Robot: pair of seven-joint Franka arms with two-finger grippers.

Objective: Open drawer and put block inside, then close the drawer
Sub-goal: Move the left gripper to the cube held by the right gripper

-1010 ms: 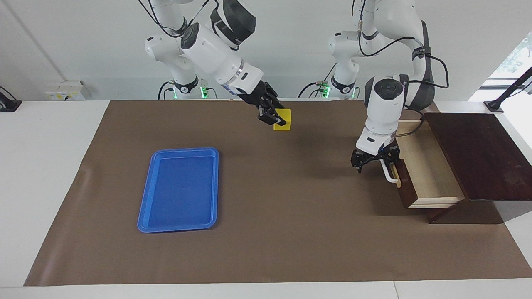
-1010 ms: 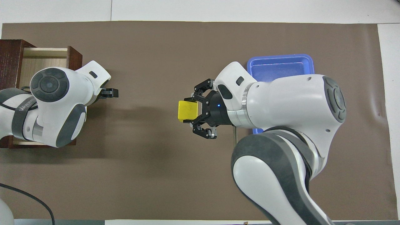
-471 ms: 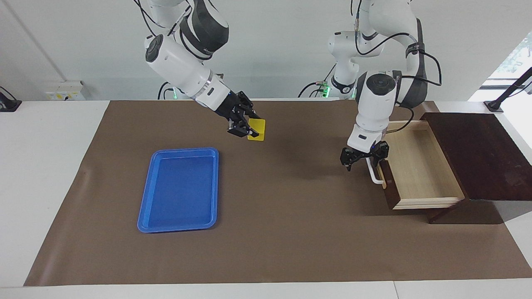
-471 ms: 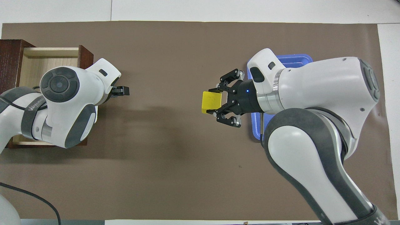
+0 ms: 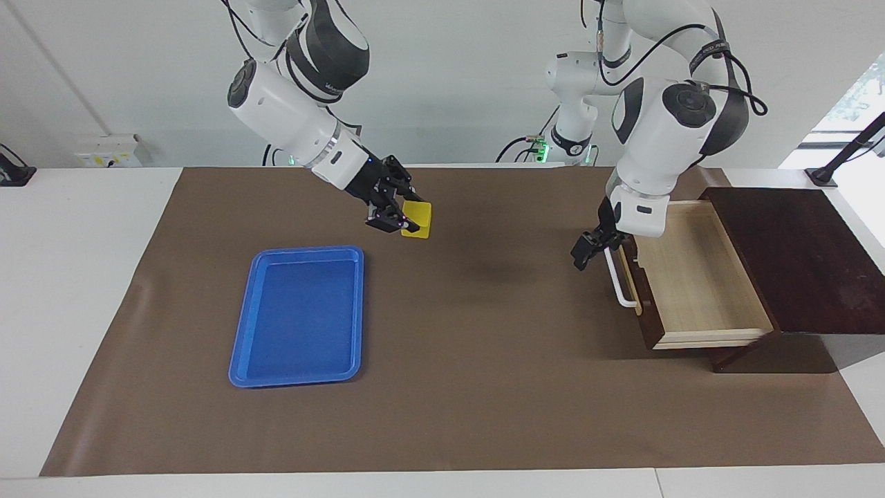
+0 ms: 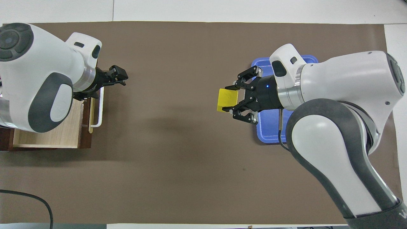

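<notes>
both arms have moved: the right pincer [image 5: 395,214], pinching the block [image 5: 417,219], went back toward the blue tray [image 5: 297,315]; the left pincer [image 5: 584,250], spread wide, rose away from the handle [image 5: 619,280]. the drawer [image 5: 695,277] sits open. carry the block over it, then lower slowly.

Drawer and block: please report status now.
Right gripper shut on yellow block, over mat. Left gripper open, beside drawer handle. Drawer open. Path not clear.
</notes>
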